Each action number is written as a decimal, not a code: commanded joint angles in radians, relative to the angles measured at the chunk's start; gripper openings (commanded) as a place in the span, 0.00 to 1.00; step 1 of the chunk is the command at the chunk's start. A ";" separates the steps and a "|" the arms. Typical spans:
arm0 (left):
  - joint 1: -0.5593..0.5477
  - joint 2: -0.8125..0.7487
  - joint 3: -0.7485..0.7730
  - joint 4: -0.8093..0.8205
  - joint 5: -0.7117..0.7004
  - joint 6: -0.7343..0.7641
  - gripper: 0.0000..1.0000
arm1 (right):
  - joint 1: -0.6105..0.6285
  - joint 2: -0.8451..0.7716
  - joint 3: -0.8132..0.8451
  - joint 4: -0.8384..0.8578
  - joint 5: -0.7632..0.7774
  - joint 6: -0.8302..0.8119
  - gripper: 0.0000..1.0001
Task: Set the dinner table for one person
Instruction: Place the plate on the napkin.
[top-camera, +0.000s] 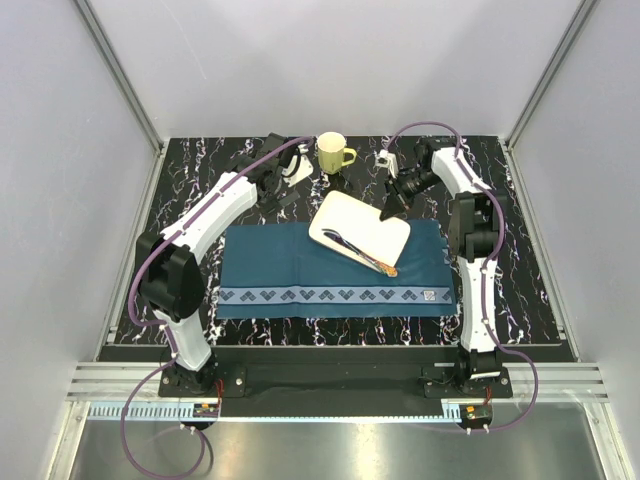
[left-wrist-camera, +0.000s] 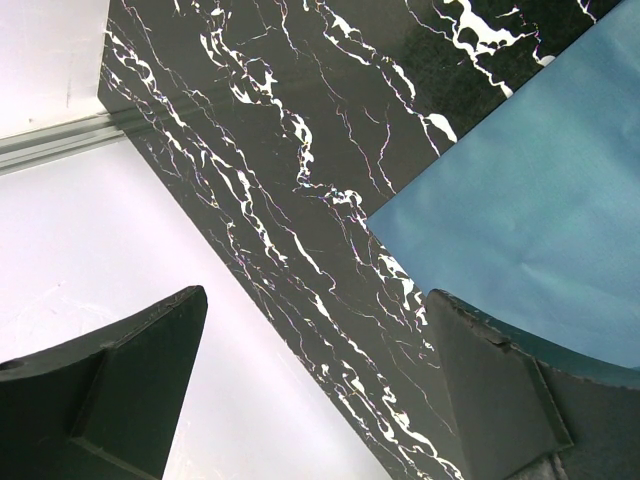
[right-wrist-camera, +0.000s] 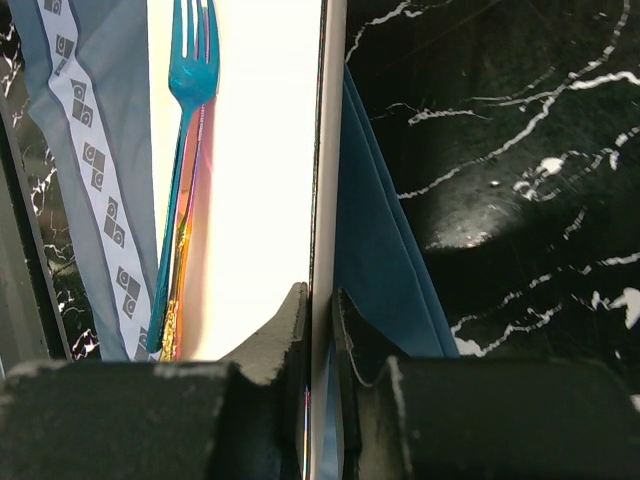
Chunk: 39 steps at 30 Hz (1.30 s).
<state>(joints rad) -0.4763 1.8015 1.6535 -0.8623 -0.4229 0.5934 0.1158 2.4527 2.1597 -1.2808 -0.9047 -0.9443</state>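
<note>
**Right pincer (top-camera: 388, 212) clamped on the plate (top-camera: 345, 218); left pincer (top-camera: 290, 175) spread wide over the counter (top-camera: 530, 285).**

The black, white-veined counter is the broad floor of the cell, running from the arm bases to the back wall. A blue mat (top-camera: 290, 265) with a patterned near border lies flat across the counter's near middle. The white rectangular plate sits askew on the mat's right half, its far corner past the mat's far edge. A yellow mug (top-camera: 333, 153) stands on the counter behind the plate, apart from it. A blue fork (right-wrist-camera: 190, 70) and an orange-pink utensil lie on the plate. The right pincer's fingers (right-wrist-camera: 285, 330) pinch the plate's right rim, one on each side; whether the plate is lifted cannot be told. The left pincer holds nothing and hangs over bare counter by the mat's far left corner.
</note>
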 joint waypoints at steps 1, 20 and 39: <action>-0.002 -0.037 0.017 0.028 0.007 -0.012 0.99 | 0.036 -0.044 0.002 -0.361 -0.077 -0.030 0.00; 0.004 -0.014 0.038 0.031 0.024 -0.017 0.99 | 0.061 -0.052 -0.034 -0.361 -0.042 -0.042 0.00; 0.004 -0.013 0.055 0.029 0.023 -0.023 0.99 | 0.033 0.088 0.215 -0.348 0.067 0.056 0.00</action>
<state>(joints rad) -0.4759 1.8019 1.6604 -0.8635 -0.4107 0.5808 0.1577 2.5469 2.3013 -1.3380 -0.8291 -0.9279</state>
